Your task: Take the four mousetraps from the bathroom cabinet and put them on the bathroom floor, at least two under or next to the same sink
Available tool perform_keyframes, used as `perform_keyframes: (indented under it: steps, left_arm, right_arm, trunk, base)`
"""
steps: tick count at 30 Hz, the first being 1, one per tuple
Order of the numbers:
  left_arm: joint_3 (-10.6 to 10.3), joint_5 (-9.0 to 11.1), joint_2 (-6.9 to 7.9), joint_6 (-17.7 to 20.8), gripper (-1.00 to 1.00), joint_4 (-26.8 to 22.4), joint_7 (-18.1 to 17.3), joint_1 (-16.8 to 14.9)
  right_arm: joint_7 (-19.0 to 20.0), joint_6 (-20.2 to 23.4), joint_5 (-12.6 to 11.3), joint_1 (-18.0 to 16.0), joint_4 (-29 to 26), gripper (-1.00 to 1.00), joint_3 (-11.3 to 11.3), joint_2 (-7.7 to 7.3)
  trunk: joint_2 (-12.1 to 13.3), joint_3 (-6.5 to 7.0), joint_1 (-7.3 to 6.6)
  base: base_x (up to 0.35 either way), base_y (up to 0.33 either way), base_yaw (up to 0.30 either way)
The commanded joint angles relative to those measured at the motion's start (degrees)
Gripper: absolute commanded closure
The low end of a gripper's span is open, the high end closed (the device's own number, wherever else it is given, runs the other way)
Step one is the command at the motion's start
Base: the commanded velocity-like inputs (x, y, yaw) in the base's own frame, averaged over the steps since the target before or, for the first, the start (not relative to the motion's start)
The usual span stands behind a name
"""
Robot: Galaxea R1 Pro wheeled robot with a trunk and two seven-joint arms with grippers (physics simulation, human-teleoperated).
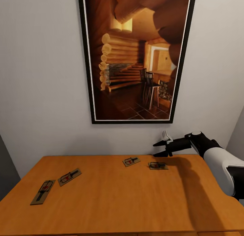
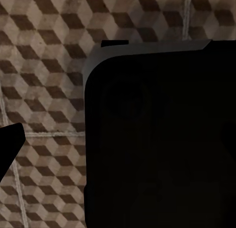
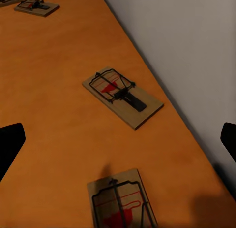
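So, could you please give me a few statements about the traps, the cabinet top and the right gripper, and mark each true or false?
1. Four mousetraps lie on the cabinet top. True: two at the left, two nearer the wall.
2. The right gripper is shut on a trap. False: it is open above the rightmost trap, holding nothing.
3. A framed picture hangs on the wall behind the cabinet. True.
4. The traps are stacked in one pile. False: they lie apart, flat on the wood.
5. One trap is already on the patterned floor. False: that floor patch shows no trap.
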Motion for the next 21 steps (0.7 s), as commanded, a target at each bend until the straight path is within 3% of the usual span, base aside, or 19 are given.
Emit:
perform_keyframes:
  steps: [1,10,16,21]
  left_arm:
    - [0.03,-0.03,-0.02,-0.08,-1.0,-0.09,0.01,0.02]
    - [0.03,-0.03,-0.07,-0.08,-1.0,-0.11,0.01,0.02]
    - [0.03,-0.03,-0.07,-0.08,-1.0,-0.11,-0.01,0.02]
    - [0.03,-0.04,-0.07,-0.08,-1.0,-0.11,0.0,0.02]
  right_arm:
    - [0.13,-0.06,0.1,-0.01,-0.03,-1.0,0.07,-0.01]
    - [0.06,-1.86,0.31,0.24,1.33,-1.0,0.14,-0.02]
    - [0.05,-4.12,4.5,0.36,2.62,-1.0,0.14,-0.1]
    - [0.05,-5.33,5.43,0.38,3.73,-1.0,0.16,-0.05]
  trunk:
    - [-0.03,-0.05,0.0]
    - [-0.03,-0.05,0.0]
    - [-0.03,-0.05,0.0]
    - [-0.03,-0.05,0.0]
  base:
    - [0.0,0.0,0.0]
    - [0.0,0.0,0.0]
    - [0.0,0.0,0.0]
    - [0.0,0.0,0.0]
